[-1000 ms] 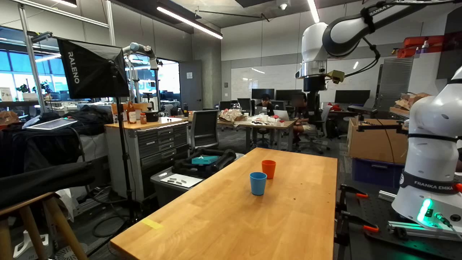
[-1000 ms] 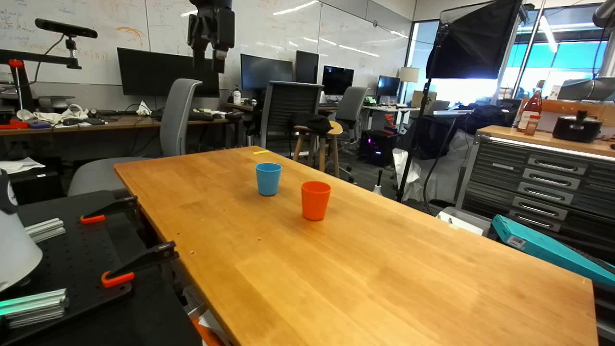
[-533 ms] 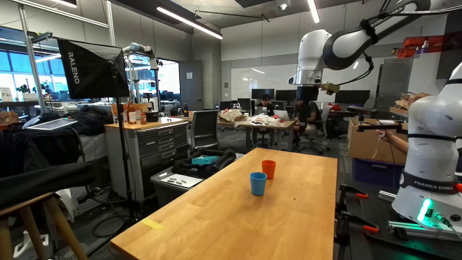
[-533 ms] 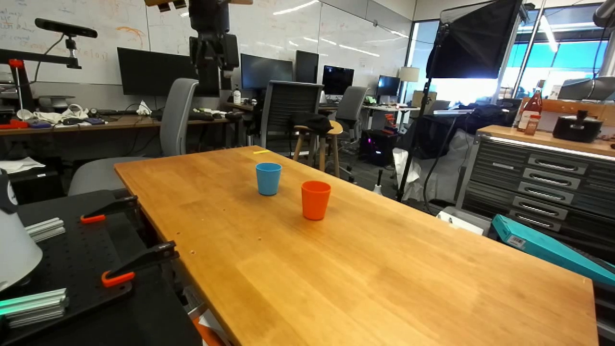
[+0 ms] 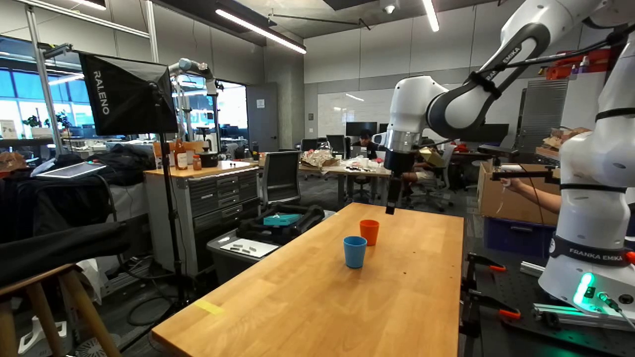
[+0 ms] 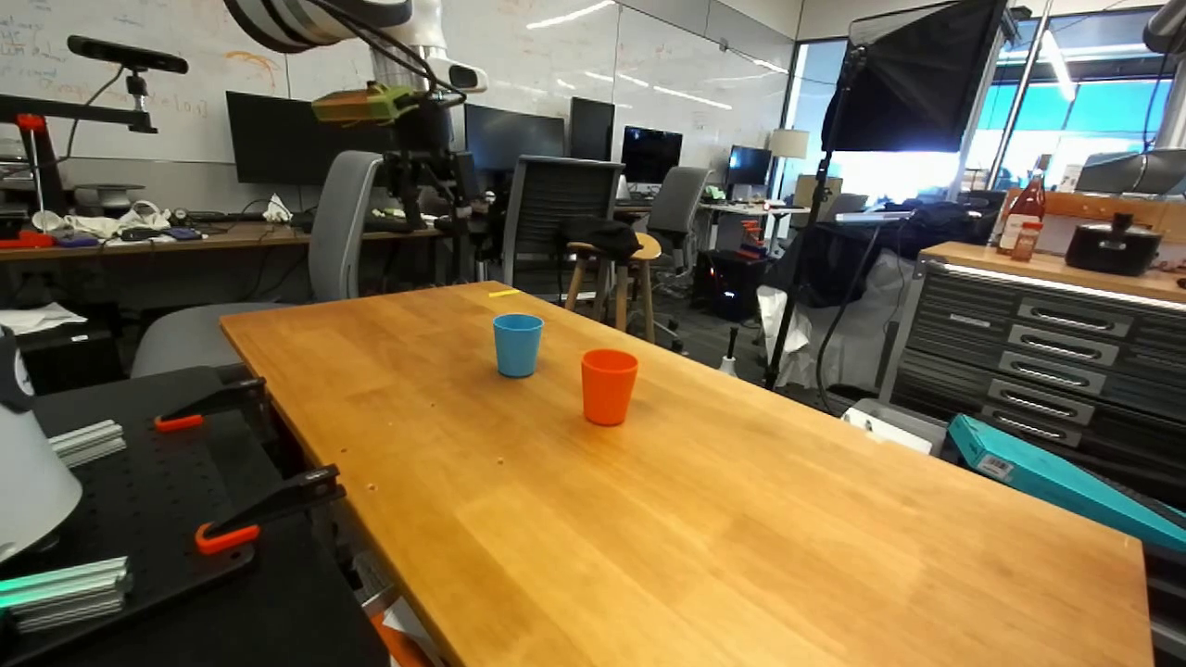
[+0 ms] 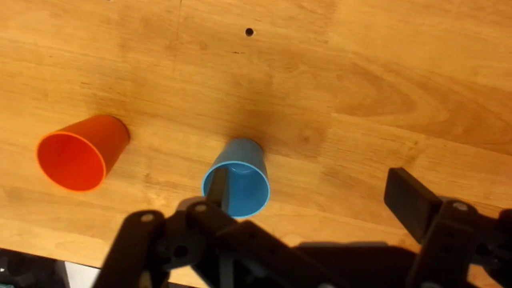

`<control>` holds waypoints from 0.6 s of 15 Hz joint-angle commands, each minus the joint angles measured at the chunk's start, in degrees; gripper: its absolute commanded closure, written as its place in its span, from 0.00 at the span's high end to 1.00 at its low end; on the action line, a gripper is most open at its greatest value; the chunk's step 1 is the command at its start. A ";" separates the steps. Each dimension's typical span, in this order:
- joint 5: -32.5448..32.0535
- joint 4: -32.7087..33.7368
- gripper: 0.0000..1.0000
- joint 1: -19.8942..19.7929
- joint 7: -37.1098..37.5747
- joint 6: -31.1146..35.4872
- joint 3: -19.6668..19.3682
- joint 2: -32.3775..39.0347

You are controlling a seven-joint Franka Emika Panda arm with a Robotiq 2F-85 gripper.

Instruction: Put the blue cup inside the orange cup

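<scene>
From the left of an exterior view, I see a black softbox (image 5: 129, 94) by a grey drawer cabinet (image 5: 218, 198) with a bottle (image 5: 181, 157) on top, then a dark chair (image 5: 281, 179). Next comes the wooden table (image 5: 307, 307), with a strip of yellow tape (image 5: 210, 307) stuck near one corner. On it stands the blue cup (image 5: 354, 254), upright, partly hiding the orange cup (image 5: 371, 230), which is upright too; the two are near each other but apart, for in an exterior view bare wood (image 6: 562, 382) shows between them. Further right hangs my gripper (image 5: 391, 210), pointing down over the table, touching neither cup in both exterior views. My white arm (image 5: 412, 106) reaches up and right from it, and at the far right my base (image 5: 580, 270) shows a green light (image 5: 583, 289). In my wrist view, again from the left, I see the orange cup with its mouth toward me, then the blue cup, whose rim one finger (image 7: 218, 185) crosses in my sight. A wide stretch of boards follows, and then the other finger (image 7: 412, 204): my fingers are spread well apart.
</scene>
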 commanded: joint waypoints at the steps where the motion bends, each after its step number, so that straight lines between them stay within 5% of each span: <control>1: -6.93 5.03 1.00 -1.70 4.67 3.84 0.41 8.49; 9: -19.52 10.81 1.00 -0.14 14.62 9.00 -4.35 22.90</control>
